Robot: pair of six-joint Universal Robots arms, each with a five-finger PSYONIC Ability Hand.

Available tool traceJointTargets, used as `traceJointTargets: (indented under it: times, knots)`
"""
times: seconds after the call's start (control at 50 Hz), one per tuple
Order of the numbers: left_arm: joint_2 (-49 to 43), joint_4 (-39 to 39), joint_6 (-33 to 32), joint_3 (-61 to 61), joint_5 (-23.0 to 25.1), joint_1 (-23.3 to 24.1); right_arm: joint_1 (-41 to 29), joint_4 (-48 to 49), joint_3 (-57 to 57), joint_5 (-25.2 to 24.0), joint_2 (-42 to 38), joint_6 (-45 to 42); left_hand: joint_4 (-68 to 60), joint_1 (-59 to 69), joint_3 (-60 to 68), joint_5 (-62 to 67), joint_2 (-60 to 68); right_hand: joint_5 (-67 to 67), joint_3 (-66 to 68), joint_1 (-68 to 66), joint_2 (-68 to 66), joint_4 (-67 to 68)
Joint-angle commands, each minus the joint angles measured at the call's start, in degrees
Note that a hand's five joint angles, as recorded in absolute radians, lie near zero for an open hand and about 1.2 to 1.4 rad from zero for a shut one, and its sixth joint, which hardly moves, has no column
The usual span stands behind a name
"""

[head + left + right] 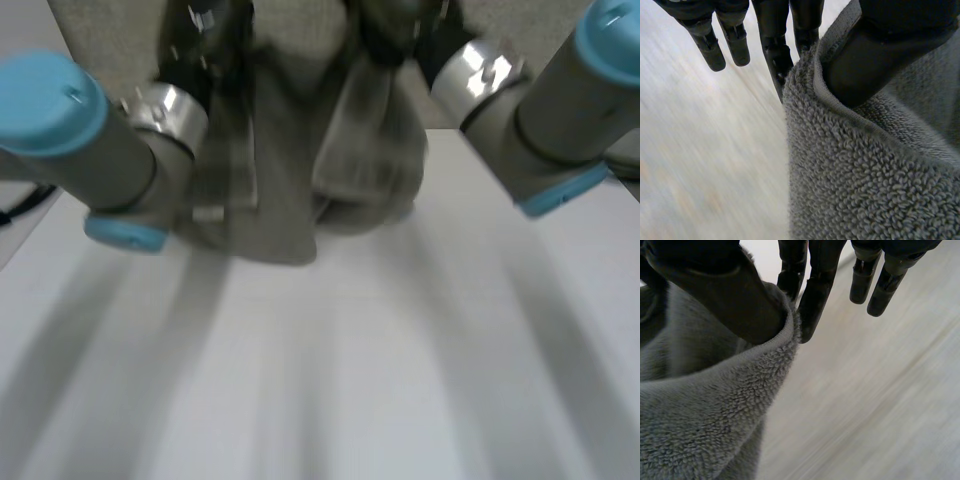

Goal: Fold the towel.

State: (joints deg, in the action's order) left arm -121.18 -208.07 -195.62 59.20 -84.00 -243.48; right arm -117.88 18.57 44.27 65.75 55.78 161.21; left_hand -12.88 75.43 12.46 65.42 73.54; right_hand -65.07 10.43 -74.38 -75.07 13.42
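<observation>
The grey towel (290,170) hangs bunched above the far part of the white table (400,380), held up between both raised hands. My left hand (205,35) holds its upper edge on one side. In the left wrist view the thumb (875,55) pinches the towel's hem (865,175) against the fingers (780,65). My right hand (385,35) holds the upper edge on the other side. In the right wrist view its thumb (725,295) presses the towel's rim (700,415) against the fingers (810,290). The towel's lowest folds reach down near the tabletop.
Both grey arms with light-blue caps (45,100) (610,40) reach in from the sides towards the far edge. Bare white tabletop (705,160) (880,405) lies under both hands and stretches to the near edge.
</observation>
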Motion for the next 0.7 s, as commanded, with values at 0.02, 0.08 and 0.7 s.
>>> traceJointTargets:
  times: [0.02, 0.08, 0.7]
  knots:
    - [8.7, -6.5, 3.0, 2.6, 2.2, -1.0, -0.2, 14.6, 7.5, -1.5, 8.2, 1.7, 2.9, 4.6, -2.5, 4.6, 6.5, -4.9, -0.4, -5.6, -4.9, -3.4]
    - [11.2, -6.8, 3.7, 6.1, 5.6, -2.5, 0.2, 12.6, 11.1, -5.1, 8.9, 2.0, 2.9, 4.6, -2.5, 4.6, 6.5, -4.9, -0.4, -5.6, -4.9, -3.4]
    - [6.7, 10.0, -10.8, 35.6, 15.5, -3.8, 4.1, -18.2, 36.1, -6.8, 2.0, -13.5, 2.9, -47.4, -2.5, -47.4, -45.5, 65.1, -0.4, 64.4, 65.1, -3.4]
